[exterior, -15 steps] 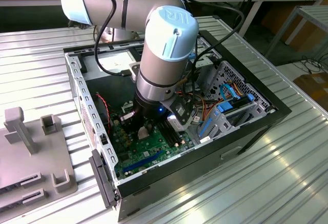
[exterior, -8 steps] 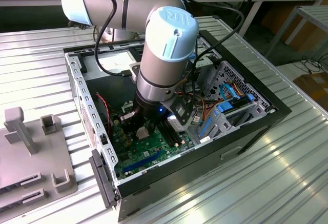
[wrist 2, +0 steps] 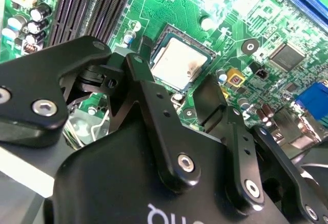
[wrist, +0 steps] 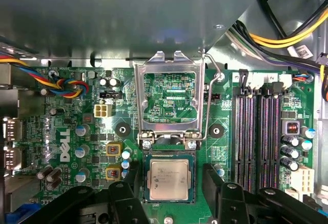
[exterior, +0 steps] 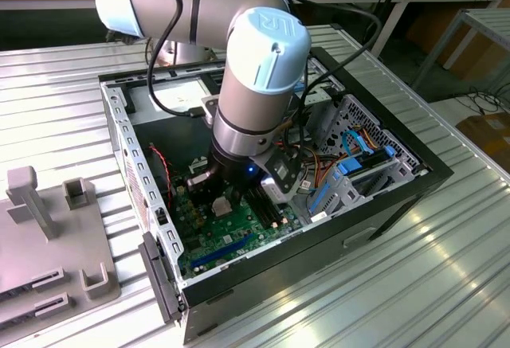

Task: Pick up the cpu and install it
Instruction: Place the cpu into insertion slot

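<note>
cpu (wrist: 169, 179) between end effector (wrist: 170, 177) fingers (wrist: 215, 184)

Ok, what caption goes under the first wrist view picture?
The cpu sits in its socket, hold-down frame swung open, open fingers on either side.

White maker's lettering stands on the board (wrist: 66, 149) beside the ports, and small white print lies within the raised socket frame (wrist: 169, 98). The cpu (wrist: 169, 179) face bears faint print, too fine to tell. A raised mark sits on the arm's blue cap (exterior: 269, 36). Part of a white word shows on the claw (wrist 2: 177, 83) body.
</note>
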{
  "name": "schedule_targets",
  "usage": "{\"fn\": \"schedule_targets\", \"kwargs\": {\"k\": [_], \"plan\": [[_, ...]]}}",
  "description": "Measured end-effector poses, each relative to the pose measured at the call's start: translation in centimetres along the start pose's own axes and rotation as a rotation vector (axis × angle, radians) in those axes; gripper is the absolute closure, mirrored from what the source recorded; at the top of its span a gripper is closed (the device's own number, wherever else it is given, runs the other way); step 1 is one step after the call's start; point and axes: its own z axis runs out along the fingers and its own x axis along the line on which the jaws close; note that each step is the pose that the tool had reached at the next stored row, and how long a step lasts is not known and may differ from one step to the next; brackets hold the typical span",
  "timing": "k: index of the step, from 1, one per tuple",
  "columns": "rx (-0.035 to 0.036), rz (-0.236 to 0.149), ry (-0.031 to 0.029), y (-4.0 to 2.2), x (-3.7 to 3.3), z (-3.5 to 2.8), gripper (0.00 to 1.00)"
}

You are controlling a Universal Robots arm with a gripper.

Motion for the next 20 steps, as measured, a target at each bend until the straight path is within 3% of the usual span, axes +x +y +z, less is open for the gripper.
{"fn": "schedule_targets", "kwargs": {"k": [5,16,20], "plan": [[-0.0002,0.000,0.0054,0.04,0.01,-1.03,0.41],[-0.0003,0.000,0.0064,0.05,0.00,-1.22,0.89],[-0.0002,0.000,0.0065,0.04,0.01,-1.23,0.89]]}}
